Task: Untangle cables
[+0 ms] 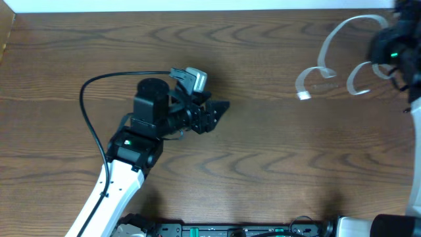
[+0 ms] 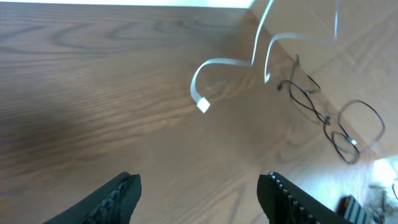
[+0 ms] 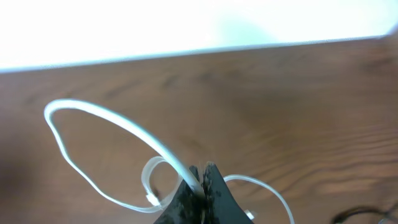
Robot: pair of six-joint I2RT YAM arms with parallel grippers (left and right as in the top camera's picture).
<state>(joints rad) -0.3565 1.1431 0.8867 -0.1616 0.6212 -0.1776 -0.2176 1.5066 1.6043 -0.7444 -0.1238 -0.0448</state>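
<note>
Dark brown wood-grain surface (image 1: 263, 171), matte, with a pale strip along its far edge. All places are taken from the white plug (image 1: 303, 95).

Nearest: left arm (image 1: 118, 178). A white link rises from the near edge, and the black wrist is bent over well above the wood, pointing toward the plug. Its thick black lead (image 1: 85, 92) arcs round behind it. Left claw (image 1: 216, 117) is well short of the plug, on its near-left side. Jaws are parted wide, pads black and ribbed, nothing between them but bare wood.

Plug: small, square, hanging in the air above the wood. White cable (image 2: 221, 60) runs from it, thin and round, slightly glossy. It curls into a small loop just past the plug, then rises in tall arcs to the plug's right.

Black cable (image 2: 324, 118): very thin and round, in loose rings on the wood right of the plug. Whether it touches the white one cannot be told.

Farthest: right arm (image 1: 395, 46), black, far right of the plug at the surface's edge. Right claw (image 3: 204, 176) is pinched closed on the white cable, which springs from its tips in a wide loop.
</note>
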